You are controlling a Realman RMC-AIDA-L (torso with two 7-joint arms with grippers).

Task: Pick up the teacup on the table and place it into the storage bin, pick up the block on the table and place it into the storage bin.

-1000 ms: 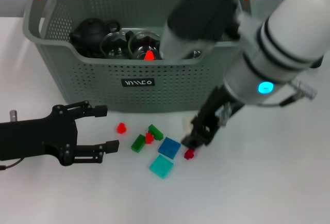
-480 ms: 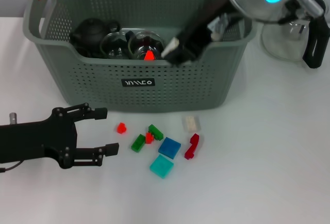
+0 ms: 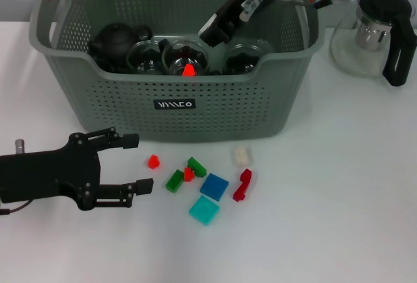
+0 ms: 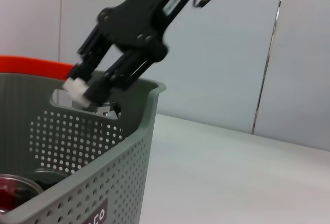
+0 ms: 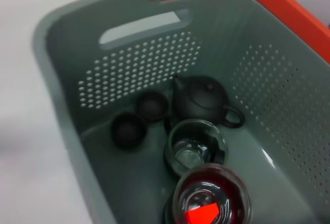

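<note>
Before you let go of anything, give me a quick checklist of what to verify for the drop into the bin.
1. Right gripper over the storage bin: ok, it hangs above the bin's inside.
2. Grip: ok, a small white block appears pinched at its tips.
3. Landing spot: cannot tell; the bin holds a black teapot and glass cups, and the exact spot below the block is not shown.
4. Left gripper out of the way: ok, open, low over the table in front of the bin.
5. Table blocks done: not ok, several lie there, such as the red block.
</note>
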